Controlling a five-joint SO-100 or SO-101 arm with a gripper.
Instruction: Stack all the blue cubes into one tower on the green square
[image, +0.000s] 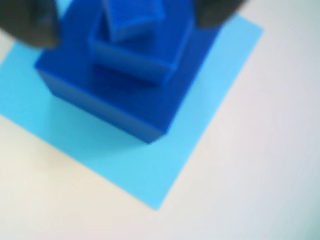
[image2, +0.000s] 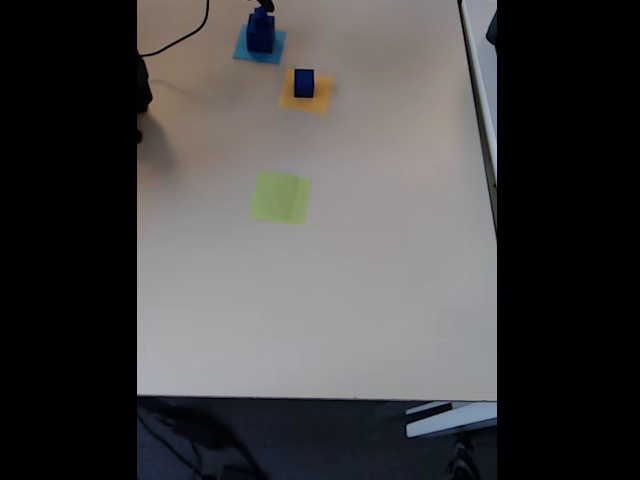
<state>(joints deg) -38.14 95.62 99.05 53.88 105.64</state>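
In the wrist view, blue cubes form a stepped tower on a light-blue paper square (image: 125, 160): a large cube (image: 115, 100) at the bottom, a medium cube (image: 140, 55) on it and a small cube (image: 132, 17) on top. My gripper (image: 125, 15) is open. Its dark, blurred fingers (image: 30, 25) stand apart on either side of the tower's top and touch nothing. In the fixed view the tower (image2: 260, 35) is at the table's far edge under the gripper (image2: 263, 12). Another blue cube (image2: 303, 83) sits on an orange square (image2: 318, 100). The green square (image2: 280, 197) lies bare mid-table.
A black cable (image2: 175, 40) runs along the far left of the pale table (image2: 320, 300). A dark object (image2: 143, 95) sits at the left edge. The table's right edge (image2: 480, 150) borders a white strip.
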